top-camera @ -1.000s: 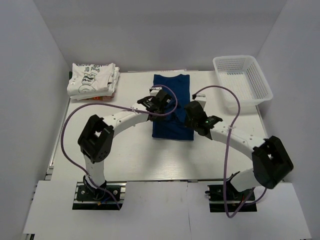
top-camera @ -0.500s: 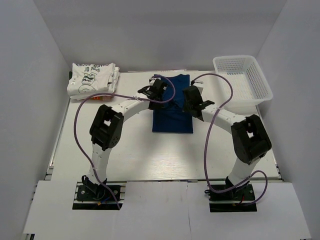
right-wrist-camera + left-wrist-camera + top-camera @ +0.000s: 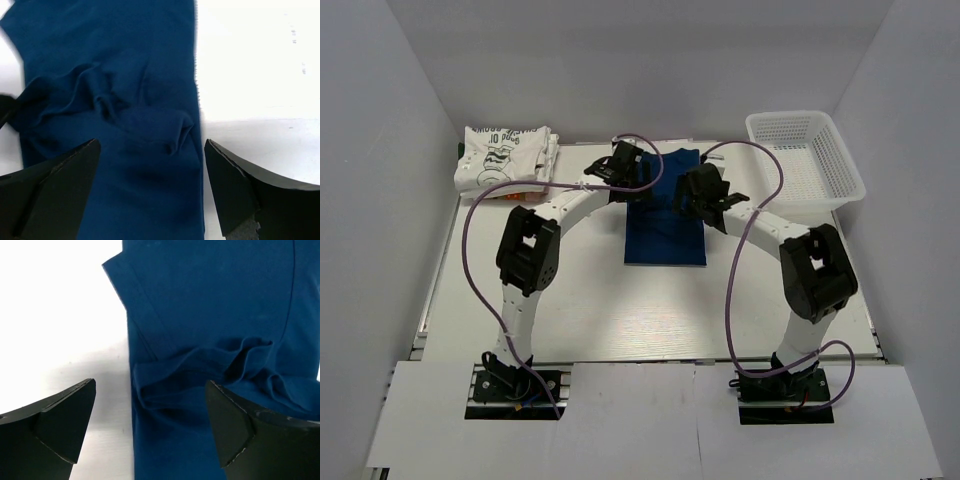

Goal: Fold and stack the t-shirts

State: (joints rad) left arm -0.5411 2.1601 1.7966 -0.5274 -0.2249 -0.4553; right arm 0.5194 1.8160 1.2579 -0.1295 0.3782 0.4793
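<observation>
Navy t-shirt [image 3: 665, 228] folded to a narrow strip mid-table [image 3: 570, 290], middle rumpled. Poised over that part w/ left end effector [image 3: 150, 385] and right end effector [image 3: 151, 142], both spread wide apart, gripping nothing. Over at far-left corner, white t-shirts [image 3: 505, 158] stacked; far right, mesh basket [image 3: 850, 172].
</observation>
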